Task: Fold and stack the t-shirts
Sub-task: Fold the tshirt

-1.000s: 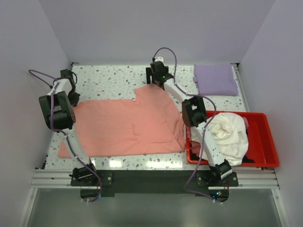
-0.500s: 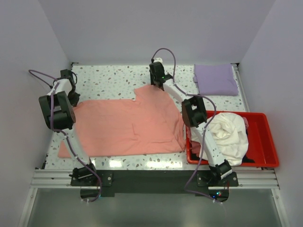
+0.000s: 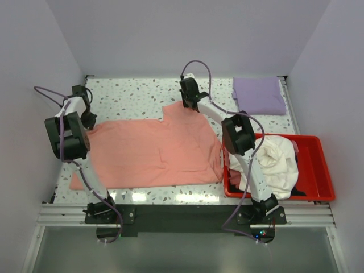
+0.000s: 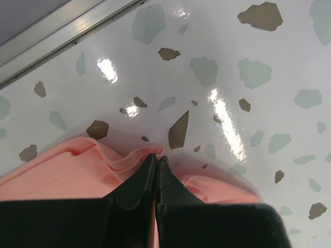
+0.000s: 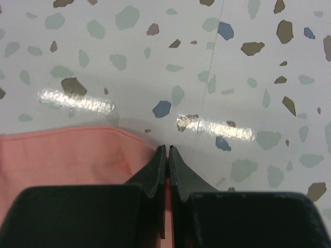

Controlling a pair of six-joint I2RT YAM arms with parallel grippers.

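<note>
A salmon-pink t-shirt [image 3: 153, 151] lies spread flat across the speckled table. My left gripper [image 3: 89, 120] is at the shirt's far left corner. The left wrist view has that gripper [image 4: 155, 157] shut on a bunched fold of the pink cloth [image 4: 62, 175]. My right gripper [image 3: 188, 106] is at the shirt's far edge, near its upper right corner. In the right wrist view this gripper [image 5: 167, 149] is shut on the hem of the pink cloth [image 5: 67, 160], and a pink strip shows between the jaws. A folded lavender t-shirt [image 3: 259, 95] lies at the back right.
A red bin [image 3: 319, 165] stands at the front right with a crumpled cream-white t-shirt [image 3: 277, 164] in it and dark cloth [image 3: 302, 194] beneath. White walls close in the table on the left, back and right. A metal rail [image 4: 57, 36] runs along the table's left edge.
My right gripper has closed on the pink shirt's far edge, and the right arm's elbow has shifted slightly right. The left gripper has stayed shut on its corner.
</note>
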